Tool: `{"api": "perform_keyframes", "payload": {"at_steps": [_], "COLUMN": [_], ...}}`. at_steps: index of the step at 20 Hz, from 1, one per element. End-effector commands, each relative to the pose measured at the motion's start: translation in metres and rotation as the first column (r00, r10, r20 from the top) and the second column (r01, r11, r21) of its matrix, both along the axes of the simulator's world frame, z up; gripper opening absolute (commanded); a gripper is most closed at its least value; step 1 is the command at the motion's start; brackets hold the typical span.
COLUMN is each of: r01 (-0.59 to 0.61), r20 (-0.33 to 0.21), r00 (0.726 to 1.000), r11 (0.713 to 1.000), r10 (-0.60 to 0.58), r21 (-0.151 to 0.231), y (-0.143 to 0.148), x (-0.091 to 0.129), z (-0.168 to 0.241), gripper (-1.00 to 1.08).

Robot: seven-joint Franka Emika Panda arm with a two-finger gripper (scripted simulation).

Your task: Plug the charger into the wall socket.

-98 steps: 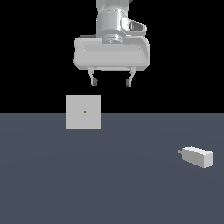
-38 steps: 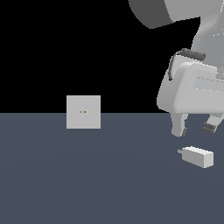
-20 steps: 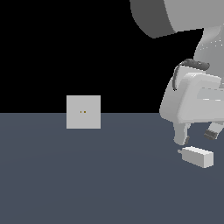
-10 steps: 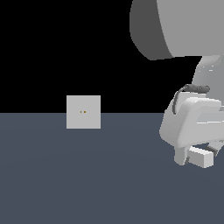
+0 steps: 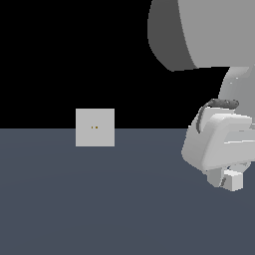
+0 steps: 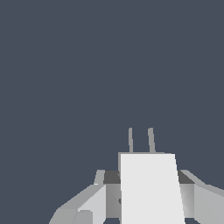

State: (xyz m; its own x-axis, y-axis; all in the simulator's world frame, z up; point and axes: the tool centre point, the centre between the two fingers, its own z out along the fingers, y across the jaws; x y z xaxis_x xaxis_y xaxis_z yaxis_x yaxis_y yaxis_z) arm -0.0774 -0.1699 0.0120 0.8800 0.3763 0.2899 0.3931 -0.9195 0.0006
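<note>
I have come down at the frame's lower right; my claw (image 6: 148,197) now grips the charger (image 5: 233,180). The wall socket (image 5: 95,127) stands left of centre.

No text, label, brand, number or sign is being shown that can be read in either view. The wall socket (image 5: 95,127) is being shown blank apart from two tiny orange-brown holes, and the charger (image 6: 151,188) is being presented as plain and unmarked.
</note>
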Motion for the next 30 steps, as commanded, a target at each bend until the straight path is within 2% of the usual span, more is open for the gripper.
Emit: {"api": "perform_keyframes", "payload": {"at_steps": [1,7,12,30], "r01": [0.0,0.006,0.032,0.196], "r20": [0.0,0.0,0.001,0.005], "r00": [1.0,1.0,0.999,0.981], "r11": [1.0,1.0,0.999,0.981], "r10": [0.0,-0.006,-0.032,-0.196], "r21": [0.0,0.0,0.0,0.003], "y": [0.0,0.004,0.02,0.124], "x": [0.0,0.0,-0.002,0.002], "z": [0.0,0.001,0.007,0.043], "gripper": [-1.0,-1.0,-1.0,-1.0]}}
